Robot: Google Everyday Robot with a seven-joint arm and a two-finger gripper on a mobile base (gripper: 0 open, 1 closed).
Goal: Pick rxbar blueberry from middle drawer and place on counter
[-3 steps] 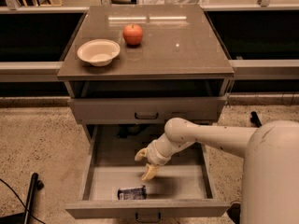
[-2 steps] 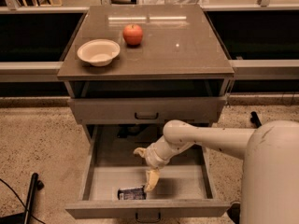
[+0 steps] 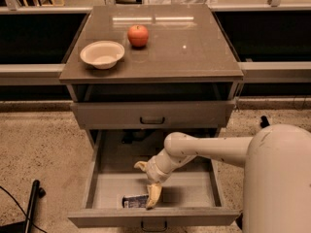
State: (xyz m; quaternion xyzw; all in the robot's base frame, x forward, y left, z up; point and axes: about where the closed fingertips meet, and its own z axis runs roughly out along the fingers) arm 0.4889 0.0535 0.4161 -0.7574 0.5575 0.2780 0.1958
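The rxbar blueberry [image 3: 134,201], a small dark bar with pale lettering, lies flat on the floor of the open middle drawer [image 3: 194,191], close to its front wall. My gripper [image 3: 147,182] reaches down into the drawer from the right and is open. One pale finger [image 3: 141,166] points back-left, and the other finger [image 3: 154,196] rests at the bar's right end. The bar is not held. The counter [image 3: 194,47] tops the cabinet above.
A cream bowl [image 3: 102,54] and a red apple [image 3: 138,35] sit on the counter's left half. The upper drawer [image 3: 153,113] is shut. My white arm and body [image 3: 282,178] fill the right side. A black pole [image 3: 31,205] lies on the floor at left.
My gripper has moved down and toward the drawer's front, so its lower finger now reaches the bar's right end. The bar has not moved.
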